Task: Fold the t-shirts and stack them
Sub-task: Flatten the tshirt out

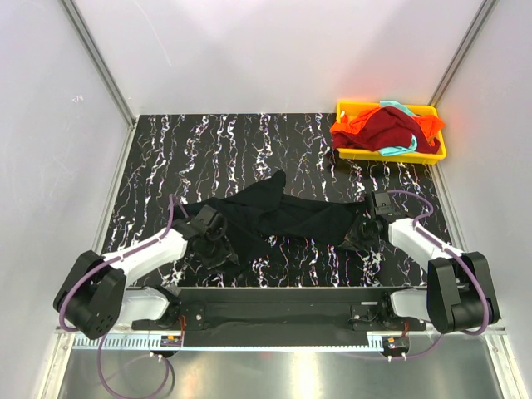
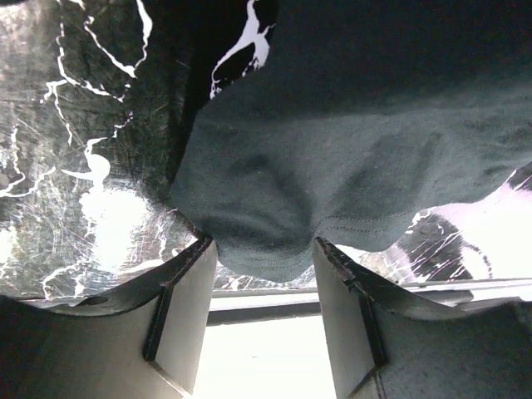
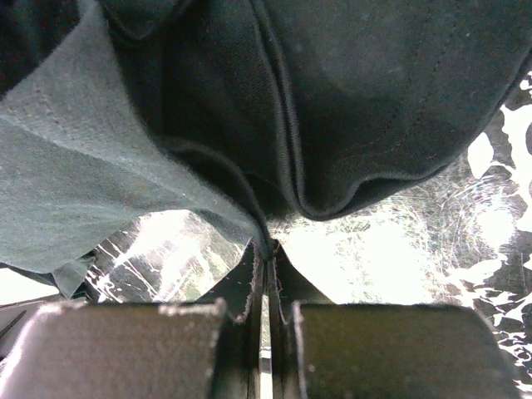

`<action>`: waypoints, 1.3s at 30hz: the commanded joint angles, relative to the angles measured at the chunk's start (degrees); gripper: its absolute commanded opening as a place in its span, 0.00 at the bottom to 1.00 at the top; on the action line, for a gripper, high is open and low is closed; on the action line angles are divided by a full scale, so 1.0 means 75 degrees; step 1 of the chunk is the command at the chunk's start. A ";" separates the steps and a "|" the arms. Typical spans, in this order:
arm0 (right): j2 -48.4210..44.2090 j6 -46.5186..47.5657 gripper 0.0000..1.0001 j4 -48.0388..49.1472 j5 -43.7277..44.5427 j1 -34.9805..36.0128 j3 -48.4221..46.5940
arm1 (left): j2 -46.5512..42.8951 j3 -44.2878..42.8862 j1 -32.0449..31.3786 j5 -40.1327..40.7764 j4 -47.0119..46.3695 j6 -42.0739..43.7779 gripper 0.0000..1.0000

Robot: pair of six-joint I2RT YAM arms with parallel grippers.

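My left claw [image 2: 264,249] stood released, its two fingers [image 2: 189,291] apart. A rounded hem of the black t-shirt [image 1: 274,218] drooped into the gap between them, pinched from neither side. Whether the cloth brushed the fingers I could not tell. My right claw [image 3: 268,249] was clenched, its jaws pressed together on a thin fold of that same shirt.

The shirt lay crumpled and drawn out across the near middle of the dark marbled surface [image 1: 208,145], between my two claws, with one corner pointing away from me. Well apart from it, at the far right corner, the yellow tray [image 1: 391,156] held the other shirts in a heap. The dark red t-shirt [image 1: 391,126] was on top, the orange t-shirt [image 1: 353,131] showed at the edges, and strips of the teal t-shirt [image 1: 401,150] peeked out.
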State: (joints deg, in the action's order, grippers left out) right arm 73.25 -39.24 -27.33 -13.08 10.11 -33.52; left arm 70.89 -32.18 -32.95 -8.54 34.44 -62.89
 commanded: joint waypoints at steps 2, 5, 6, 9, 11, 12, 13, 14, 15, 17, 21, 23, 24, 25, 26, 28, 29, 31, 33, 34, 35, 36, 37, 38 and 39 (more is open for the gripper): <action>-0.0052 0.0088 0.00 -0.0071 -0.0061 -0.0012 -0.0242 | 0.0215 0.0108 -0.0036 0.0201 0.0049 -0.0298 0.55; -0.0029 0.0100 0.00 -0.0082 -0.0084 0.0000 -0.0230 | 0.0403 0.0037 -0.0025 0.0352 0.0038 -0.0158 0.45; -0.0029 0.0100 0.00 -0.0082 -0.0107 0.0000 -0.0242 | 0.0403 0.0026 -0.0025 0.0504 -0.0021 -0.0099 0.41; -0.0041 0.0088 0.00 -0.0094 -0.0166 0.0000 -0.0254 | 0.0263 -0.0137 -0.0025 0.0774 -0.0056 0.0252 0.21; -0.0041 0.0065 0.00 -0.0094 -0.0248 -0.0012 -0.0300 | 0.0076 -0.0313 -0.0001 0.0891 0.0025 0.0649 0.08; -0.0041 0.0053 0.00 -0.0129 -0.0271 0.0000 -0.0324 | 0.0017 -0.0593 0.0010 0.0973 0.0107 0.0779 0.03; -0.0064 0.0041 0.00 -0.0187 -0.0295 -0.0012 -0.0382 | -0.0053 -0.0781 0.0034 0.1090 0.0224 0.0920 0.00; -0.0076 0.0018 0.00 -0.0234 -0.0306 0.0000 -0.0510 | -0.0124 -0.1003 0.0069 0.1114 0.0376 0.1269 0.00; -0.0087 0.0018 0.00 -0.0362 -0.0341 0.0000 -0.0593 | -0.0240 -0.1528 0.0092 0.1509 0.0702 0.1493 0.00; -0.0064 -0.0029 0.00 -0.0492 -0.0412 0.0000 -0.0919 | -0.0358 -0.2162 0.0151 0.1828 0.1032 0.2205 0.00; 0.0123 -0.0041 0.00 -0.0761 -0.0448 -0.0012 -0.1845 | -0.0569 -0.4292 0.0338 0.3163 0.1666 0.3520 0.00; 0.0275 -0.0018 0.00 -0.0820 -0.0308 -0.0024 -0.2641 | -0.0465 -0.4987 0.0724 0.3515 0.1655 0.4302 0.00; 0.0345 -0.0017 0.00 -0.0937 -0.0144 -0.0012 -0.2981 | -0.0383 -0.5732 0.0876 0.3807 0.1620 0.4574 0.00; 0.0578 0.0064 0.00 -0.0973 -0.0073 -0.0024 -0.3332 | -0.0138 -0.6123 0.1202 0.3914 0.1562 0.4844 0.00; 0.0708 0.0123 0.00 -0.1031 0.0021 -0.0024 -0.4113 | 0.0003 -0.6510 0.1357 0.4205 0.1457 0.5450 0.00; 0.1163 0.0170 0.00 -0.1277 0.0395 -0.0082 -0.4926 | 0.0331 -0.7763 0.1777 0.4372 0.1374 0.5934 0.00; 0.1317 0.0228 0.00 -0.1359 0.0466 -0.0129 -0.5741 | 0.0600 -0.8150 0.1861 0.4349 0.1176 0.6493 0.00; 0.1715 0.0275 0.00 -0.1768 0.0701 -0.0281 -0.6566 | 0.0812 -0.9264 0.1944 0.4442 0.0988 0.7129 0.00; 0.1869 0.0346 0.00 -0.2212 0.0899 -0.0386 -0.7703 | 0.1094 -1.0350 0.1956 0.4466 0.0741 0.8078 0.00; 0.1939 0.0369 0.00 -0.2343 0.0900 -0.0480 -0.8380 | 0.1176 -1.0740 0.1944 0.4455 0.0706 0.8325 0.00; 0.1928 0.0369 0.00 -0.2472 0.0900 -0.0504 -0.8676 | 0.1200 -1.1092 0.1956 0.4454 0.0659 0.8756 0.00; 0.1893 0.0392 0.00 -0.2670 0.0900 -0.0516 -0.8935 | 0.1084 -1.1525 0.1956 0.4338 0.0392 0.8912 0.00; 0.1719 0.0428 0.00 -0.2777 0.0866 -0.0516 -0.9158 | 0.1002 -1.1749 0.1944 0.4244 0.0273 0.9006 0.00; 0.1590 0.0486 0.00 -0.2859 0.0854 -0.0516 -0.9473 | 0.0943 -1.1984 0.1956 0.4104 0.0167 0.9204 0.00; 0.1403 0.0521 0.00 -0.2929 0.0819 -0.0516 -0.9534 | 0.0780 -1.2497 0.1956 0.3755 0.0120 0.9310 0.00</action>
State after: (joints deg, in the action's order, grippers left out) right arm 88.09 -37.17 -44.36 -8.34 6.20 -100.40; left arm 80.73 -117.12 -18.48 21.47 42.59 -2.09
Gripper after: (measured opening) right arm 0.018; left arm 0.019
